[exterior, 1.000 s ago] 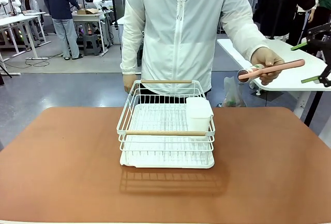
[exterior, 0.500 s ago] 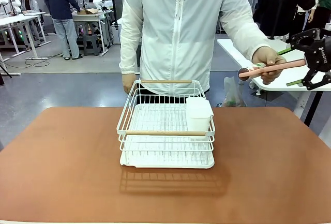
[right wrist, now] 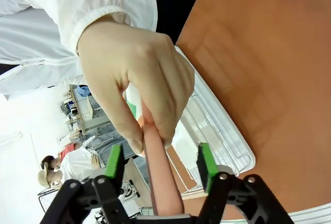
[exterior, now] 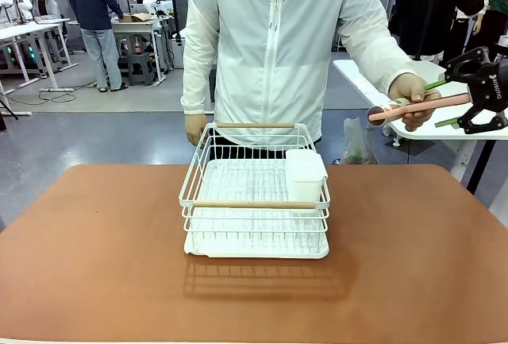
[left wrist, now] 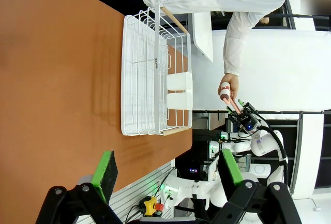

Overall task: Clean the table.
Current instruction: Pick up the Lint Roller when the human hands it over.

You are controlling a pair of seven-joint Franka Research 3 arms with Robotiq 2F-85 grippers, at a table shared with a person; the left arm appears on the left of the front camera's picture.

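Observation:
The reddish-brown table [exterior: 95,257] carries a white wire dish rack [exterior: 254,201] at its middle. Beyond the far right corner, a person's hand [exterior: 413,94] holds out a utensil with a long pink handle [exterior: 421,106]. My right gripper [exterior: 440,103] straddles the free end of that handle. In the right wrist view the pink handle [right wrist: 160,182] runs between the green pads [right wrist: 115,163] with a gap on each side, so the jaws are open. My left gripper [left wrist: 168,172] hangs open above the table's left side with nothing between its fingers.
A white plastic cup holder [exterior: 305,173] hangs on the rack's right side. The person in a white jacket [exterior: 278,42] stands close behind the rack. A white table [exterior: 373,74] stands past the far right edge.
My right gripper has come in from the right edge, moved left along the pink handle, and its fingers have drawn closer together around it. The person's hand has stayed nearly still.

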